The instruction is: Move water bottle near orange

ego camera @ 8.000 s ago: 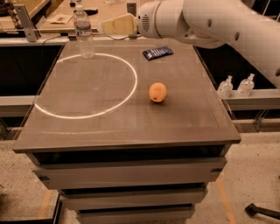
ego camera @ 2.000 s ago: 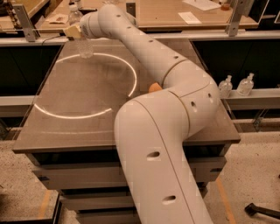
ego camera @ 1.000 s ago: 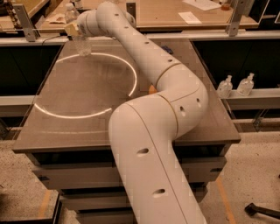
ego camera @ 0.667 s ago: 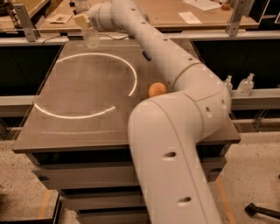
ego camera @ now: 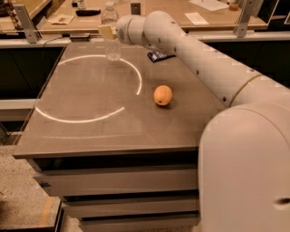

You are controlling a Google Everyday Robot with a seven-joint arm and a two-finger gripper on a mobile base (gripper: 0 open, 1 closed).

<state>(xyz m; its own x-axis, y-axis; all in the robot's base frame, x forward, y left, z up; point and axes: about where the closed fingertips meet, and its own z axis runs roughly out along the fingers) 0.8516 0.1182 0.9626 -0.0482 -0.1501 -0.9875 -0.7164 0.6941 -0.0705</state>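
The water bottle (ego camera: 111, 34), clear with a white cap, stands upright at the far left-centre of the grey table (ego camera: 90, 127). My gripper (ego camera: 108, 32) reaches in from the right and is shut on the bottle's upper body, its tan fingers (ego camera: 105, 31) against the side. The bottle's base is at or just above the tabletop. The orange (ego camera: 162, 95) lies on the table's right half, well in front of and to the right of the bottle.
A dark blue snack packet (ego camera: 157, 56) lies at the far edge, right of the bottle. A bright ring of light (ego camera: 136, 81) marks the tabletop. My white arm (ego camera: 235, 136) fills the right foreground. A counter (ego camera: 181, 13) with papers stands behind.
The gripper has closed on the bottle and carried it to the right along the far edge. The arm's bulk has swung to the right, uncovering the orange.
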